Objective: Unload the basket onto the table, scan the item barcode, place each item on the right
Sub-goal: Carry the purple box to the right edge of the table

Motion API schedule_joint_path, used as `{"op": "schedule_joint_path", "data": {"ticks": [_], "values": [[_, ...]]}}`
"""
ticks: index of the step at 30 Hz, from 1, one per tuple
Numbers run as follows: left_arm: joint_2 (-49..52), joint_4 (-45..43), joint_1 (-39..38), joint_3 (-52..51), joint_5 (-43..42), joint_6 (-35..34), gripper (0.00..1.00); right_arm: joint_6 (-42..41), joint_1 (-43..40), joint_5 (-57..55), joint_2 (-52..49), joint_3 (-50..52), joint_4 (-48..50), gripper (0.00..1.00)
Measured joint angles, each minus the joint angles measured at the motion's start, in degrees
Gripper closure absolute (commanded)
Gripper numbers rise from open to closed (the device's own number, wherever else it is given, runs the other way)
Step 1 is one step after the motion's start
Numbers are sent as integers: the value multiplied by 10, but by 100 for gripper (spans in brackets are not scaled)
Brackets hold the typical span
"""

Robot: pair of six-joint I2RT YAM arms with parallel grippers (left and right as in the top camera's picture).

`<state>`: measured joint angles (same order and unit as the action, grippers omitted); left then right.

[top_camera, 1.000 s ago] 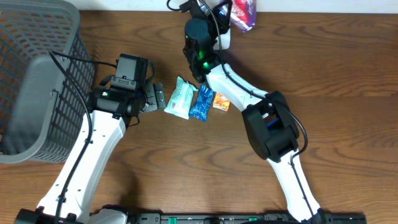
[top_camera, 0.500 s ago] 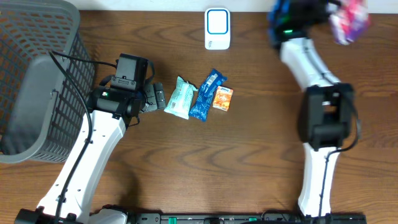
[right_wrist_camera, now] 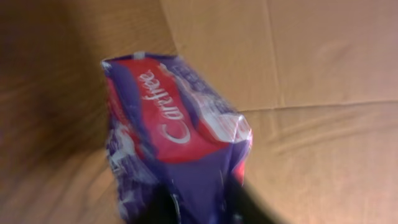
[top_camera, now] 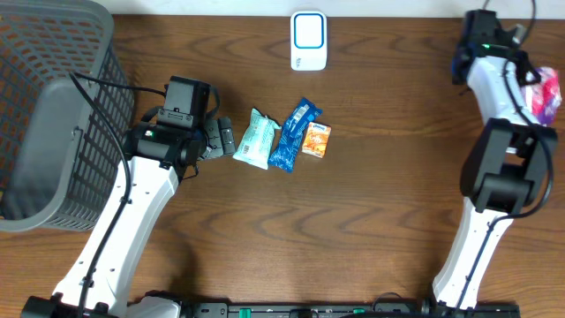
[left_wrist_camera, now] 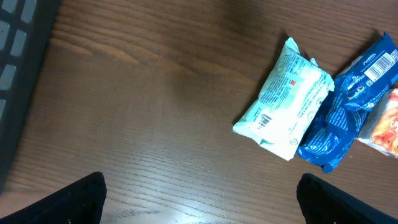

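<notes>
I think the purple packet is scanned, since it hangs at my right fingers over a brown box, though I cannot tell if they hold it, while my left fingers stand wide and three packets wait on the worktop near the scanner.

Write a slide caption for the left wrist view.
Open left end effector over the wooden table, mint-green packet lying against a blue packet ahead.

The right arm has swung the purple packet rightward, away from the scanner.
</notes>
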<state>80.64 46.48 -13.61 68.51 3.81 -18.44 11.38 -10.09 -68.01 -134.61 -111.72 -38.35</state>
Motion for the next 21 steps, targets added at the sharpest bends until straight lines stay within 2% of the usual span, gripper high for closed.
{"op": "schedule_joint_path", "data": {"ticks": [2,3,11,19,21], "values": [[0,0,0,0,0,0,2,-18,-18,18,0,0,-23,7],[0,0,0,0,0,0,2,-26,-27,31,0,0,-35,1],[0,0,0,0,0,0,2,-93,-42,202,0,0,-123,1],[0,0,0,0,0,0,2,-125,-13,365,34,0,-133,1],[0,0,0,0,0,0,2,-130,-10,411,64,-1,-131,6]]}}
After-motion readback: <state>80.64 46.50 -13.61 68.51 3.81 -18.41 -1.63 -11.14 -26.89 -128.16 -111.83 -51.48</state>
